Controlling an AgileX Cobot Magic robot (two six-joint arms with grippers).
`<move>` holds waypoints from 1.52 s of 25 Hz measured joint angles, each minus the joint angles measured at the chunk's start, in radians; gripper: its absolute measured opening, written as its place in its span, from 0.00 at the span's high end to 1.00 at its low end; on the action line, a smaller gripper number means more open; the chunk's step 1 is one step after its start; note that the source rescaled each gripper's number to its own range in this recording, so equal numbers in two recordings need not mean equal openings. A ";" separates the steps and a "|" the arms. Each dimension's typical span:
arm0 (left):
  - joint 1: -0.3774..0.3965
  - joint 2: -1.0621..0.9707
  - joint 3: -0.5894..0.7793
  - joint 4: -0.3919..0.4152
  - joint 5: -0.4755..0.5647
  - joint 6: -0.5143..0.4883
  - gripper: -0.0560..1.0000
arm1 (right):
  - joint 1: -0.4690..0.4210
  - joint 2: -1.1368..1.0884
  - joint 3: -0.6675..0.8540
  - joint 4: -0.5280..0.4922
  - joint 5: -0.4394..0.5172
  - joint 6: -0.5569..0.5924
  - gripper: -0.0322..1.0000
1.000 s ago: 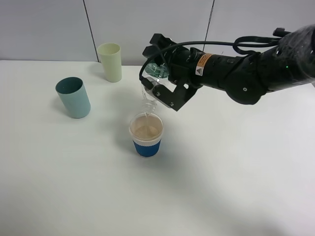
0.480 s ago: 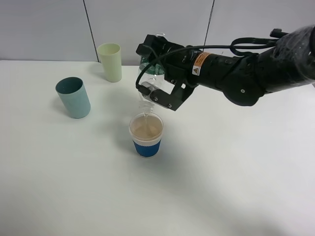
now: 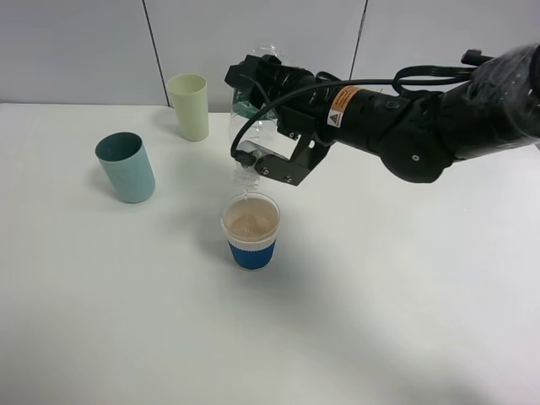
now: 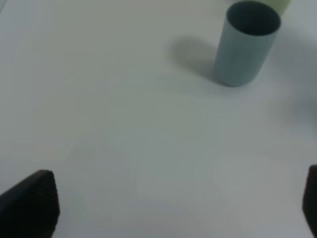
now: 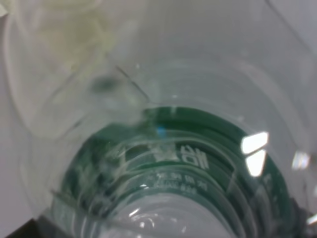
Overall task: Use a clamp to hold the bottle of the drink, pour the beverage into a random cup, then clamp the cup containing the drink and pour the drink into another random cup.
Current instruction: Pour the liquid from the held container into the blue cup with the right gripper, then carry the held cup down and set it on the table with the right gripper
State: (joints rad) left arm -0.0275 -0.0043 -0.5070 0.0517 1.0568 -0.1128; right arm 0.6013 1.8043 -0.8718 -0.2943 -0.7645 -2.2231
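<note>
Exterior high view: your right gripper (image 3: 263,122) is clamped on the bottle (image 3: 243,139), tipped neck-down just above the blue cup (image 3: 251,229). Thin clear plastic, probably light and squishy, so hold it mid-body and don't crush it. Left gripper (image 4: 171,208) hangs wide open, holding nothing.

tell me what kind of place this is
Probably a robot lab or test bench: a plain white table, grey wall panels, and a black robot arm holding a bottle tipped over a paper cup.

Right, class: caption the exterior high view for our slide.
Right gripper holds the bottle inverted over the blue-sleeved cup.
</note>
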 joint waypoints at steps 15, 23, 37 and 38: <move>0.000 0.000 0.000 0.000 0.000 0.000 0.00 | 0.008 0.001 0.000 0.038 0.004 0.135 0.97; 0.000 0.000 0.000 0.000 0.000 0.000 0.00 | 0.009 0.001 0.000 0.183 0.008 0.691 0.97; 0.000 0.000 0.000 0.000 0.000 0.000 0.00 | -0.054 0.001 0.001 0.338 0.244 1.431 0.97; 0.000 0.000 0.000 0.000 0.000 0.000 0.00 | -0.063 0.001 0.001 0.317 0.250 1.494 0.97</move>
State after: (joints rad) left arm -0.0275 -0.0043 -0.5070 0.0517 1.0568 -0.1128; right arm 0.5388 1.8052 -0.8709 0.0226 -0.5144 -0.7291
